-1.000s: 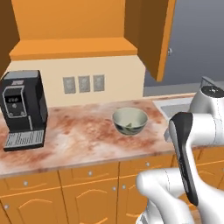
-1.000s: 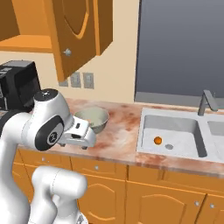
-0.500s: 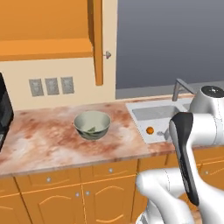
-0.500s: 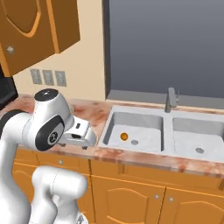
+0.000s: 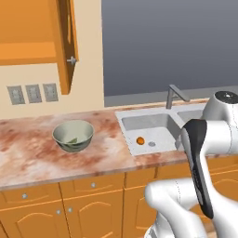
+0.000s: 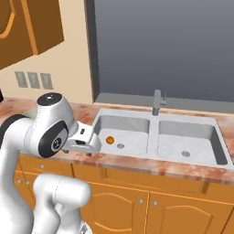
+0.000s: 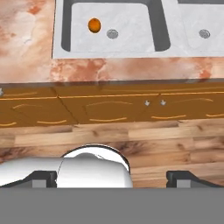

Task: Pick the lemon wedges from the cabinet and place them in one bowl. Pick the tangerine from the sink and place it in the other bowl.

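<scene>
The tangerine (image 5: 140, 140) lies in the sink's (image 5: 153, 122) left basin beside the drain; the pincer (image 7: 111, 177) hangs wide open, empty, ready to reach it.

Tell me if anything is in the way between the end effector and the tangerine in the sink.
Nothing visible blocks it. The tangerine lies alone on the floor of the left basin of the sink, beside the drain. The open end effector hangs out in front of the counter, so it only has to pass over the sink's front rim.
</scene>
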